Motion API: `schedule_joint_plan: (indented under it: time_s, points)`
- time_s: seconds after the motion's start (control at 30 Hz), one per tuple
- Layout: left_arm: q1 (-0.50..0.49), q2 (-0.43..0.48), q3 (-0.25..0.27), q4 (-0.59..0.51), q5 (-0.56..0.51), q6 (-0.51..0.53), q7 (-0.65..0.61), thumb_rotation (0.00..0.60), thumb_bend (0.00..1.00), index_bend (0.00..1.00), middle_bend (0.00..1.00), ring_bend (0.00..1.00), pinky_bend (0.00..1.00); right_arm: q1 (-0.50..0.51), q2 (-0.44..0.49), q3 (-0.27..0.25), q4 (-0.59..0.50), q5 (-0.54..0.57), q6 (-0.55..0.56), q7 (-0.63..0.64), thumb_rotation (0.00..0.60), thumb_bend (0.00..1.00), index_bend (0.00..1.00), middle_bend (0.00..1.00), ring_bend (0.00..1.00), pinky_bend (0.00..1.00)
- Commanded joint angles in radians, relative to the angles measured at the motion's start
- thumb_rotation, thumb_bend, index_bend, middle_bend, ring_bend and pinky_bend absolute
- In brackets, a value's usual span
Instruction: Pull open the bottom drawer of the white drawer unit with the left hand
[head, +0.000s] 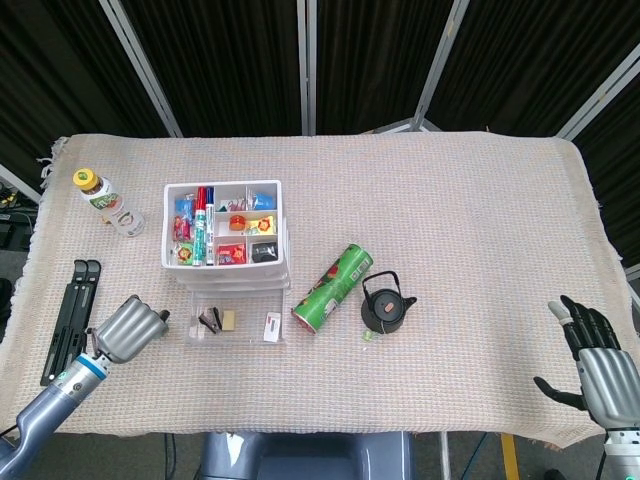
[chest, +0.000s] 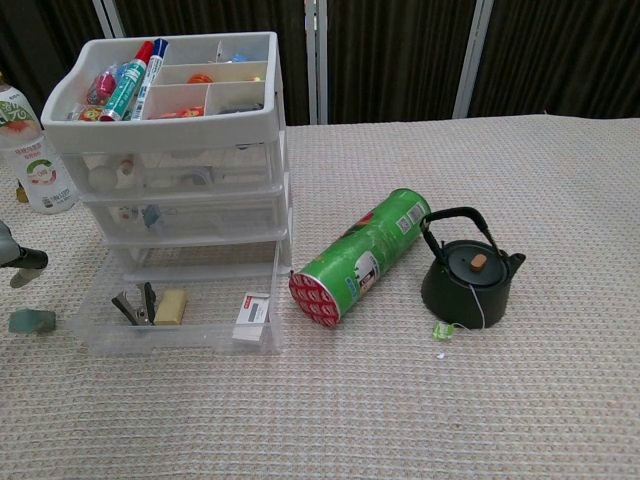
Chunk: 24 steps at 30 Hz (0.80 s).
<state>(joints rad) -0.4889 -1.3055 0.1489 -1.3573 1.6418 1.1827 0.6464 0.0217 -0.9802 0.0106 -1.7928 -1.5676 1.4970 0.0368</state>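
Dark curtains back the cloth-covered worktop (head: 450, 200). Left hand (head: 128, 328) sits with fingers curled on nothing; just beyond them the bottom drawer (chest: 180, 318) of the white drawer unit (chest: 175, 150) stands pulled out. Light, slippery plastic, probably best hooked at its front lip. Right hand (head: 595, 352) hangs spread, empty.
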Motion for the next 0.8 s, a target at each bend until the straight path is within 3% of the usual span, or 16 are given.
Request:
schedule_joint_plan:
  time_s: [0.03, 0.17, 0.33, 0.4, 0.53, 0.6, 0.67, 0.8]
  points:
    - [0.022, -0.010, -0.016, 0.018, -0.007, 0.034, -0.034, 0.600, 0.05, 0.46, 0.95, 0.94, 0.77, 0.001, -0.002, 0.000, 0.001, 0.002, -0.002, -0.003, 0.600, 0.06, 0.00, 0.00, 0.00, 0.00]
    - [0.059, -0.021, -0.038, 0.024, -0.011, 0.111, -0.082, 0.600, 0.03, 0.41, 0.91, 0.92, 0.74, 0.001, -0.004, 0.000, 0.002, 0.003, -0.003, -0.007, 0.600, 0.06, 0.00, 0.00, 0.00, 0.00]
    - [0.187, -0.073, -0.070, -0.013, 0.020, 0.377, -0.108, 0.600, 0.02, 0.24, 0.69, 0.74, 0.60, 0.002, -0.009, 0.005, 0.009, 0.005, 0.001, -0.015, 0.600, 0.06, 0.00, 0.00, 0.00, 0.00]
    - [0.233, -0.097, -0.071, -0.028, 0.035, 0.458, -0.112, 0.600, 0.01, 0.11, 0.46, 0.55, 0.49, 0.002, -0.016, 0.012, 0.021, 0.008, 0.010, -0.033, 0.600, 0.06, 0.00, 0.00, 0.00, 0.00]
    - [0.313, -0.133, -0.052, -0.079, 0.041, 0.545, -0.158, 0.600, 0.00, 0.00, 0.05, 0.16, 0.20, 0.001, -0.031, 0.023, 0.042, 0.012, 0.026, -0.065, 0.600, 0.06, 0.00, 0.00, 0.00, 0.00]
    - [0.348, -0.143, -0.044, -0.114, 0.026, 0.564, -0.180, 0.600, 0.00, 0.00, 0.00, 0.03, 0.06, 0.002, -0.033, 0.024, 0.046, 0.012, 0.025, -0.065, 0.600, 0.06, 0.00, 0.00, 0.00, 0.00]
    - [0.380, -0.150, -0.038, -0.151, 0.005, 0.574, -0.197, 0.600, 0.00, 0.00, 0.00, 0.00, 0.00, 0.004, -0.036, 0.027, 0.053, 0.011, 0.027, -0.068, 0.600, 0.06, 0.00, 0.00, 0.00, 0.00]
    - [0.413, -0.143, -0.033, -0.189, -0.012, 0.578, -0.226, 0.600, 0.00, 0.00, 0.00, 0.00, 0.00, 0.006, -0.050, 0.033, 0.069, 0.017, 0.029, -0.090, 0.600, 0.06, 0.00, 0.00, 0.00, 0.00]
